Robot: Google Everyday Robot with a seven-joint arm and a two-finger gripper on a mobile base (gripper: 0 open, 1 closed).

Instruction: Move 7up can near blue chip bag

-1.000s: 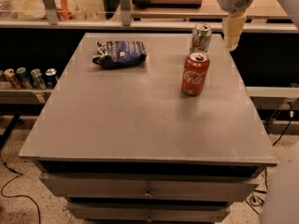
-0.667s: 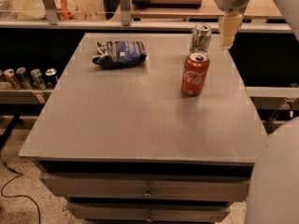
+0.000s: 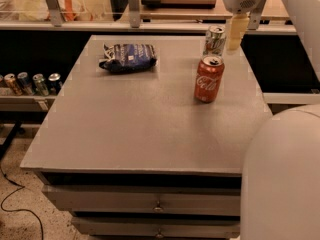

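The 7up can (image 3: 215,40) stands upright at the far right of the tabletop (image 3: 140,129), close to the back edge, its long axis vertical and its silver top showing. The hand (image 3: 237,43) hangs just beside it on the right, pointing down, with its tip a little above the height of the can's top. The can therefore lies to the left of the hand, a short sideways reach away. Whether the hand is apart or together cannot be told from this view, and it does not look to be holding anything.

A red Coca-Cola can (image 3: 209,79) stands upright just in front of the 7up can, on the near side. The two are close, and I cannot tell whether they touch. The blue chip bag (image 3: 127,58) lies flat and wrinkled well to the left, at about the same depth on the tabletop. In my judgement the carry will run leftward along the back, and bare surface lies between the can and the bag.

The grasp is not yet made. The closeness of the Coca-Cola can is probably the main risk during the approach (a nudge could tip it).

Off the left edge, a lower shelf holds a row of drink cans (image 3: 30,83), all standing. Under the tabletop are two closed drawers (image 3: 157,204), and what they contain is hidden.
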